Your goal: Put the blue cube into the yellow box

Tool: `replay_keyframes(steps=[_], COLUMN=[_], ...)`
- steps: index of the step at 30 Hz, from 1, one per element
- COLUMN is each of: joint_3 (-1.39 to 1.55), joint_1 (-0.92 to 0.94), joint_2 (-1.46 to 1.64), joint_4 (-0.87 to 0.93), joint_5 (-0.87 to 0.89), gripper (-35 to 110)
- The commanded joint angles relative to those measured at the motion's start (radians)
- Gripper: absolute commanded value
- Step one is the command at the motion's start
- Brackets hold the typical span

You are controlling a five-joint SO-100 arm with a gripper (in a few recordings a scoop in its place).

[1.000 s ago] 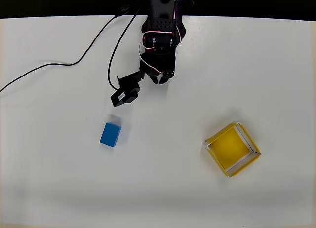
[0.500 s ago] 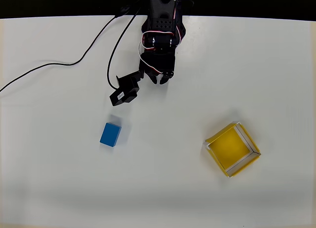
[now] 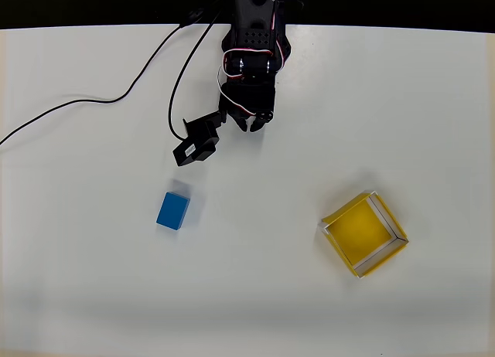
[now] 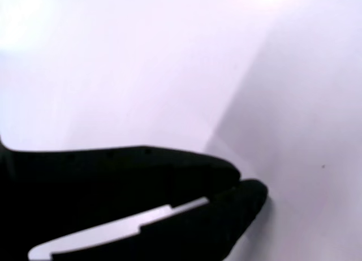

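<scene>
The blue cube (image 3: 172, 210) lies on the white table, left of centre in the overhead view. The yellow box (image 3: 364, 233) sits open-topped at the lower right, turned at an angle. My black gripper (image 3: 254, 124) hangs near the table's far edge, well above and right of the cube and far from the box. In the wrist view my gripper (image 4: 240, 187) has its two black fingers pressed together over bare white table, holding nothing.
The arm's base (image 3: 253, 32) stands at the top centre. A black wrist camera block (image 3: 196, 144) juts out left of the gripper. A black cable (image 3: 93, 102) trails across the upper left of the table (image 3: 433, 125).
</scene>
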Motion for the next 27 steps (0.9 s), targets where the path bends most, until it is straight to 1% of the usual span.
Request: replay_keyframes(steps=[1,3,6,9,12,14,18,22,27], joint_3=[0.026,0.025,-0.031,-0.193,-0.359,-0.449,-0.575,-0.716,-0.845], joint_1=[-0.018,-0.018,0.046,0.110,0.179,0.229,0.310,0.390,0.480], joint_2=[0.029,0.029,-0.049,-0.249,-0.443,-0.546,-0.718,-0.900,-1.124], joint_4=[0.011,-0.008,-0.160,-0.308,-0.407,-0.454,-0.591,-0.676,-0.784], joint_5=[-0.037,-0.046,-0.072,-0.078,-0.098,-0.135,-0.146,-0.144,-0.173], gripper=[0,0,3,11,20,29,40,45,47])
